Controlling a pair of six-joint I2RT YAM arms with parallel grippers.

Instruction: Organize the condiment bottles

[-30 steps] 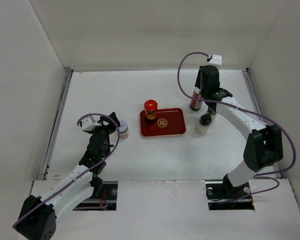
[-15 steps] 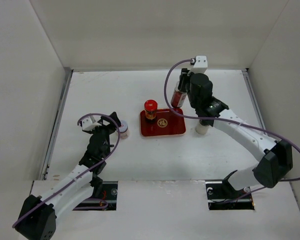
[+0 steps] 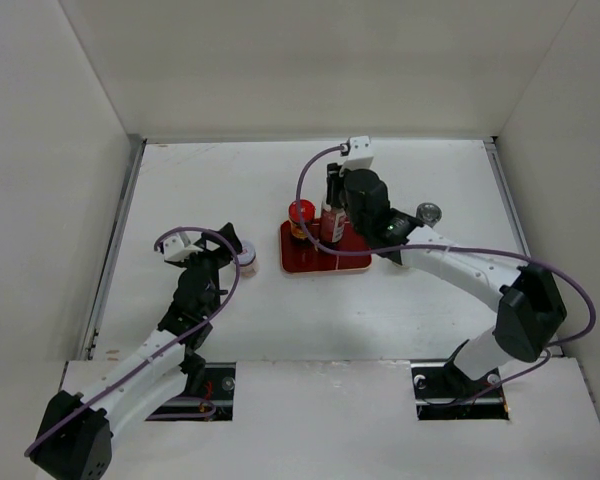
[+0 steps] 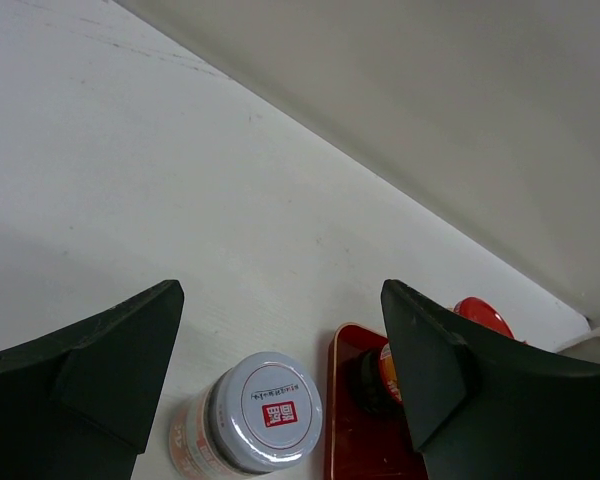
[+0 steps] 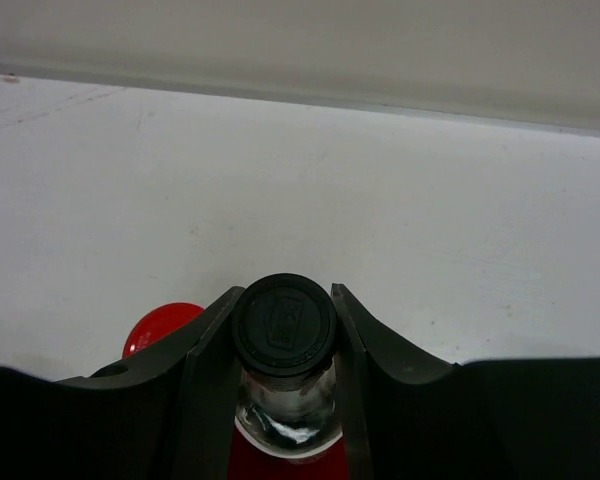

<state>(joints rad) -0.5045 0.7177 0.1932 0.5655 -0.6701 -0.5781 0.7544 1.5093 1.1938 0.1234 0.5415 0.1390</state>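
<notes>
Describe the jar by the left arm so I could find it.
Start at the red tray and look left: a short jar stands alone on the white table before the left gripper. Only it has a silver-grey lid with a red square label.

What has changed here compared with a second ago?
The right gripper, shut on the tall black-capped bottle, has carried it leftward from the table's far right to over the red tray, beside the red-lidded jar. The left gripper stayed open by the silver-lidded jar. Neither jar has moved, nor has the tray.
</notes>
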